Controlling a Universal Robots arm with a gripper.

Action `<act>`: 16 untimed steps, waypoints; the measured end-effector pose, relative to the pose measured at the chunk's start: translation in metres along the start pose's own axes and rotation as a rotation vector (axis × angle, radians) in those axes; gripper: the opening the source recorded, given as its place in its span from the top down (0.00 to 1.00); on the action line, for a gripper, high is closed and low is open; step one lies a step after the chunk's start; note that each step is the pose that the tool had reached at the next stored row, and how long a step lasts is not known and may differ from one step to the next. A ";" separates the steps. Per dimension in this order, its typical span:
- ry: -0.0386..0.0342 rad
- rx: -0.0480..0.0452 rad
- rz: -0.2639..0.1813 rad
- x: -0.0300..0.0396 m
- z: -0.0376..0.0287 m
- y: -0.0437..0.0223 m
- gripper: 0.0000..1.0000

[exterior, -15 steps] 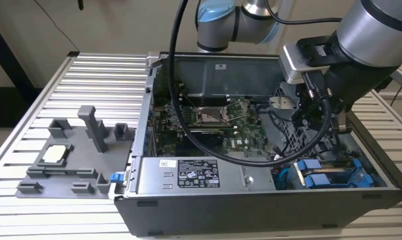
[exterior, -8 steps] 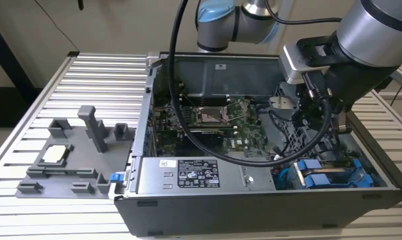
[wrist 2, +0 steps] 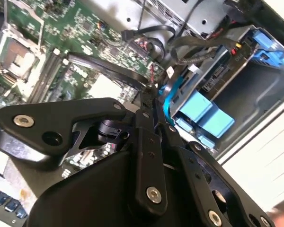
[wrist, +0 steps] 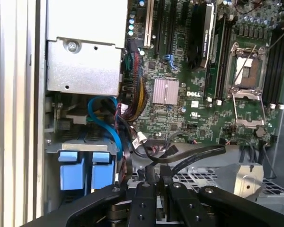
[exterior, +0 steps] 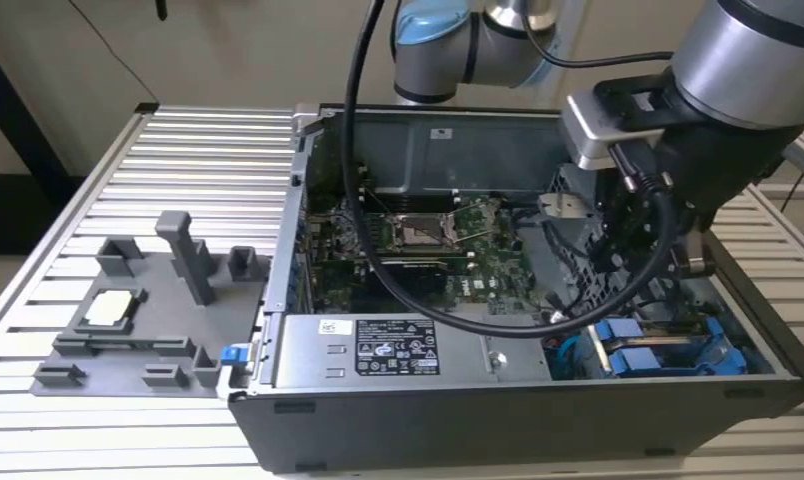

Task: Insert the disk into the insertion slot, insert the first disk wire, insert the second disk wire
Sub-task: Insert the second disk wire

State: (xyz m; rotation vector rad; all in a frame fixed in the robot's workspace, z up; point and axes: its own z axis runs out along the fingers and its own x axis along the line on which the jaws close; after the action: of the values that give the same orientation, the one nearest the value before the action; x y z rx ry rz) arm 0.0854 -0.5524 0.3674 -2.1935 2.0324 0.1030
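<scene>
- Where the open computer case (exterior: 509, 440) reaches the exterior view's right, the insertion slot (exterior: 742, 350) fills its near corner.
- The disk (exterior: 642, 357) lies seated there, 2 blue tabs showing; probably stiff, weighty and shock-sensitive, best held by its carrier.
- The gripper (wrist: 158, 184) looks clenched on 1 limp black wire (wrist: 194, 153).

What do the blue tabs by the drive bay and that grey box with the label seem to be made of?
The blue tabs look like moulded plastic: even bright colour, soft sheen, rounded edges. The grey box looks like bare sheet metal: dull silver surface, folded edges and screws, seen also in the first wrist view. Its label seems a paper or film sticker.
</scene>
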 end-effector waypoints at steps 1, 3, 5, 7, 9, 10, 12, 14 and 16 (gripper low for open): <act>0.0178 -0.0020 -0.001 0.0000 0.0000 -0.0004 0.84; 0.0547 -0.0062 -0.002 0.0001 0.0001 -0.0014 0.84; 0.0909 -0.0099 -0.004 0.0002 0.0002 -0.0025 0.84; 0.1262 -0.0133 -0.006 0.0003 0.0002 -0.0035 0.84; 0.1359 -0.0141 -0.006 0.0004 0.0006 -0.0035 0.84; 0.1371 -0.0142 -0.006 0.0004 0.0008 -0.0038 0.84; 0.1405 -0.0145 -0.007 0.0006 0.0013 -0.0055 0.84; 0.1433 -0.0147 -0.007 0.0010 0.0023 -0.0087 0.84; 0.1448 -0.0148 -0.007 0.0015 0.0035 -0.0123 0.84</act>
State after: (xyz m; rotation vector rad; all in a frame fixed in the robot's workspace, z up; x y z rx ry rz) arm 0.0980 -0.5524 0.3645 -2.2782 2.1037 -0.0430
